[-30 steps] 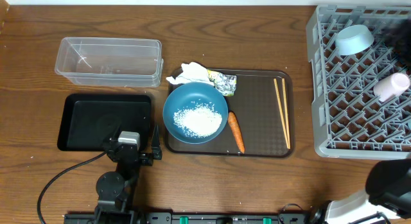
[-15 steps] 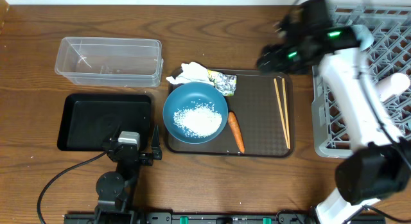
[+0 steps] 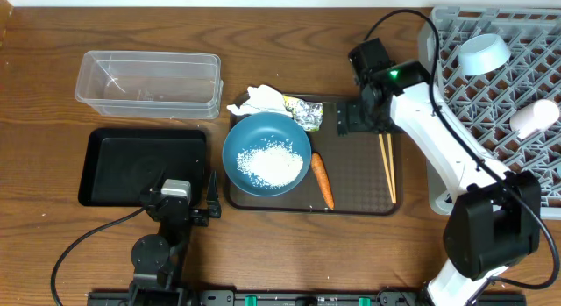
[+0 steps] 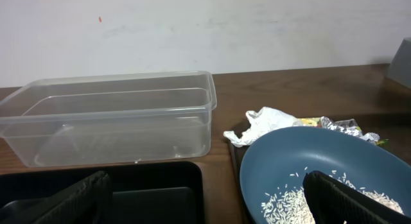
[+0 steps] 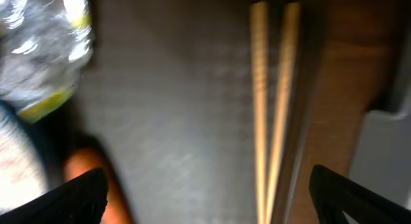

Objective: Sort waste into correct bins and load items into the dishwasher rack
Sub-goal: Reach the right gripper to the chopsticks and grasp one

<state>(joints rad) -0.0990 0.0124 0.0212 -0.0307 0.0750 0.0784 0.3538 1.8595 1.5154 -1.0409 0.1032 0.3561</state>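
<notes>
The dark-blue bowl (image 3: 266, 153) holding loose white rice (image 3: 270, 164) sits on the left of the brown tray (image 3: 355, 179). The carrot (image 3: 322, 180), tissue (image 3: 259, 101), foil wrapper (image 3: 306, 112) and chopsticks (image 3: 386, 157) also lie on it. My right gripper (image 3: 358, 118) hovers open and empty over the tray, between the wrapper (image 5: 45, 51) and the chopsticks (image 5: 273, 108); the carrot (image 5: 87, 169) shows at lower left. My left gripper (image 3: 186, 201) is open and empty at the front, between the black bin (image 3: 145, 166) and the bowl (image 4: 321, 166). The clear tub (image 3: 147, 82) is empty.
The grey rack (image 3: 491, 122) stands at the right, holding a light-blue bowl (image 3: 484, 53) and a white cup (image 3: 533, 117). My right arm reaches across the rack's left edge. A cable trails from the left arm over the front of the table.
My right arm has swung in from the lower right corner, past the rack, and now hangs over the right half of the tray. The left arm has not moved.
</notes>
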